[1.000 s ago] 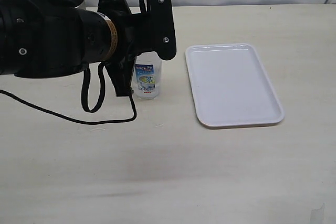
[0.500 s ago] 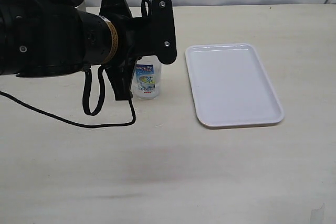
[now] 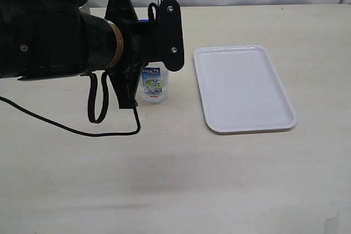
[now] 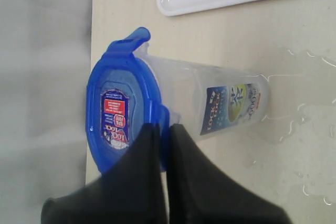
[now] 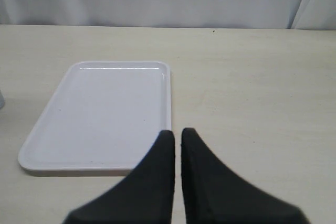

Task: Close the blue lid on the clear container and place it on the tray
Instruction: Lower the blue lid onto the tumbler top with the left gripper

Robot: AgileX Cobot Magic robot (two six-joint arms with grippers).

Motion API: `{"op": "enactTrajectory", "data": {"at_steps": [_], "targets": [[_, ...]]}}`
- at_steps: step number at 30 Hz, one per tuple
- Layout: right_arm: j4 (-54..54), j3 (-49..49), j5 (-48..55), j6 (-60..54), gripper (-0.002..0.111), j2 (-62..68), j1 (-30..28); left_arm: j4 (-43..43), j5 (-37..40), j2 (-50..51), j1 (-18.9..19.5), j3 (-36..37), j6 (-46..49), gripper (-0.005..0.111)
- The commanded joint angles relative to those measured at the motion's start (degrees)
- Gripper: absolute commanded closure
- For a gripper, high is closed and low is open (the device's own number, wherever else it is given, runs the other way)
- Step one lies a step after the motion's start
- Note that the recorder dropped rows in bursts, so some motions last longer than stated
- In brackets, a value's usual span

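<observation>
**Small round blue plastic lid (image 4: 123, 116) on the tall clear plastic container (image 3: 154, 84), beside the tray**

Your lid sits on the container's mouth, one snap flap sticking outward. The container stands upright on the pale desk (image 3: 219, 179), near the flat white rectangular plastic tray (image 3: 244, 89) but apart from it. Your left end effector (image 4: 164, 127) is clenched, tips at a side flap of the lid; whether they pinch it cannot be told. Your right end effector (image 5: 177, 132) is clenched on nothing, high over the table and away from the tray.
</observation>
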Motion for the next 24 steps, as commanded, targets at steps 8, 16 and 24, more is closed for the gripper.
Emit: {"op": "enactTrajectory", "data": {"at_steps": [8, 16, 24], "targets": [[0.2, 0.1, -0.2, -0.4, 0.104, -0.3, 0.1, -0.9, -1.5, -0.2, -0.1, 0.1, 1.4, 0.107], [0.2, 0.1, -0.2, -0.4, 0.104, -0.3, 0.1, -0.9, -1.2, -0.2, -0.1, 0.1, 1.8, 0.107], [0.2, 0.1, -0.2, -0.4, 0.104, -0.3, 0.1, -2.0, -0.6, -0.2, -0.1, 0.1, 1.8, 0.107]]}}
